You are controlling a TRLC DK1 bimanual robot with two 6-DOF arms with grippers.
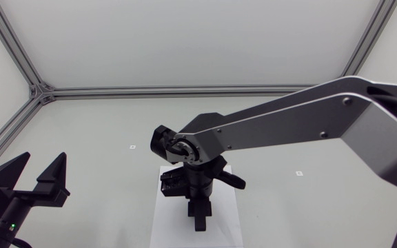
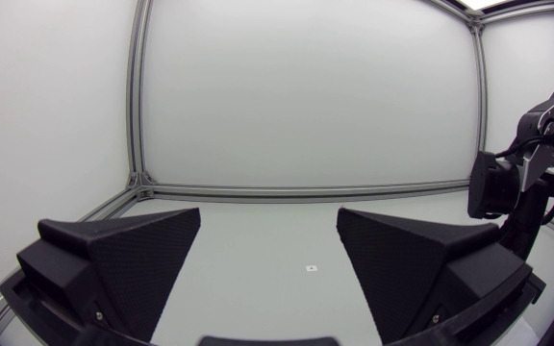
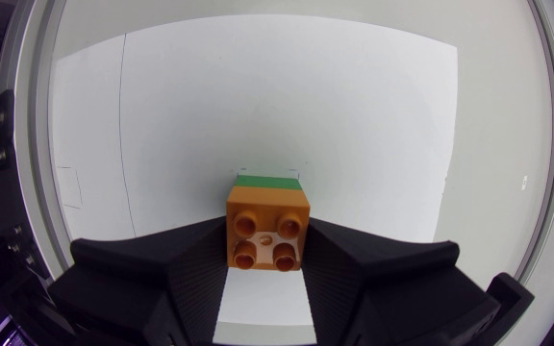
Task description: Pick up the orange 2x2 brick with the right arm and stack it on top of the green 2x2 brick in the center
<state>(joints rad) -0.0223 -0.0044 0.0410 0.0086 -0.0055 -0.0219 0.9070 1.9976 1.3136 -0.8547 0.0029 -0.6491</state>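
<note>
Head view: the right arm (image 1: pixel 288 117) hangs over the sheet (image 1: pixel 167 220) at centre; the left gripper (image 1: pixel 38 173) rests spread, well apart. The right gripper (image 3: pixel 265 252) pinches the orange brick (image 3: pixel 268 229) from both sides. The green brick (image 3: pixel 269 180) lies straight beneath, only its far edge showing, so the move is likely straight down.

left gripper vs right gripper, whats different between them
The left gripper is open with nothing between its fingers; the right gripper is shut on the orange brick. The left sits off to the side; the right is central, over the green brick. Both are black with wedge fingers.
</note>
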